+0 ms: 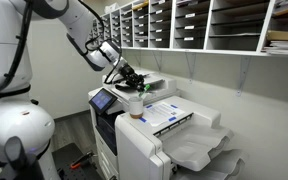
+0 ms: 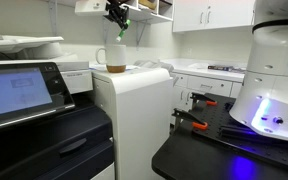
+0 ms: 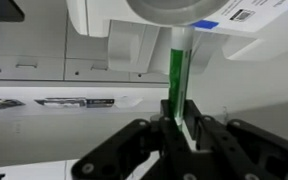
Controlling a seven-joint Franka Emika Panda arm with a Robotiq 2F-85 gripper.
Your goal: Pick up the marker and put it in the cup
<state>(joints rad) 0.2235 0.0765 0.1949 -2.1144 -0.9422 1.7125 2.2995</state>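
Note:
My gripper (image 3: 180, 120) is shut on a green marker (image 3: 178, 75), which hangs down at a slant from the jaws. In the wrist view the marker's tip points at the rim of the cup (image 3: 169, 10), seen from above at the top edge. In both exterior views the gripper (image 1: 129, 75) (image 2: 117, 17) hovers just above the whitish cup with a tan-brown lower part (image 1: 135, 103) (image 2: 116, 57). The cup stands upright on top of the white printer (image 1: 174, 120). The marker's tip (image 2: 121, 34) is a little above the cup's mouth.
A control panel (image 1: 104, 99) sits on the printer's front. Wall shelves with paper slots (image 1: 194, 25) run behind the arm. Printed sheets (image 1: 169, 115) lie on the printer top beside the cup. A white robot base (image 2: 274, 80) stands on a dark table with orange-handled tools (image 2: 194, 124).

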